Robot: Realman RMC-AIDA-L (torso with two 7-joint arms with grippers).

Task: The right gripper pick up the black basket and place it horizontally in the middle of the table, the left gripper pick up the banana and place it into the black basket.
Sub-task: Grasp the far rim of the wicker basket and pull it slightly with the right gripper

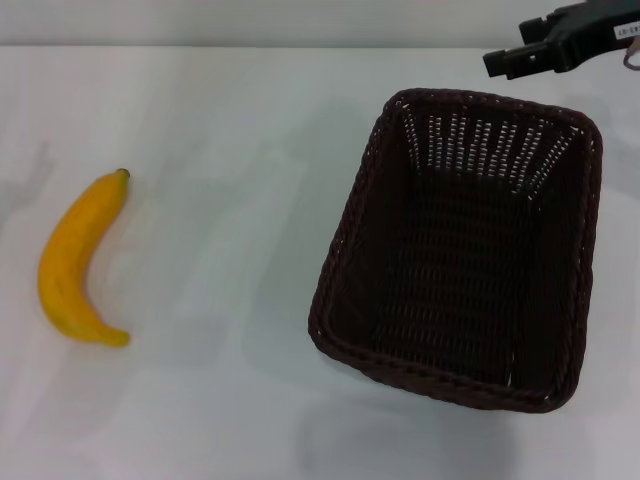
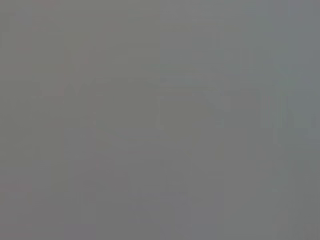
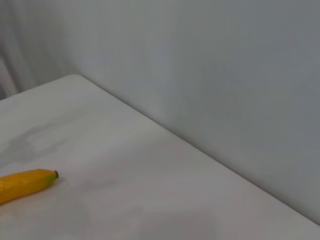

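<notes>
The black basket stands upright on the right part of the white table, its long side running away from me, and nothing lies in it. The banana lies on the table at the left, stem tip pointing away; its stem end also shows in the right wrist view. My right gripper hovers at the far right, just beyond the basket's far rim, open and holding nothing. My left gripper is out of view, and the left wrist view shows only plain grey.
A grey wall runs along the table's far edge. Bare tabletop lies between the banana and the basket.
</notes>
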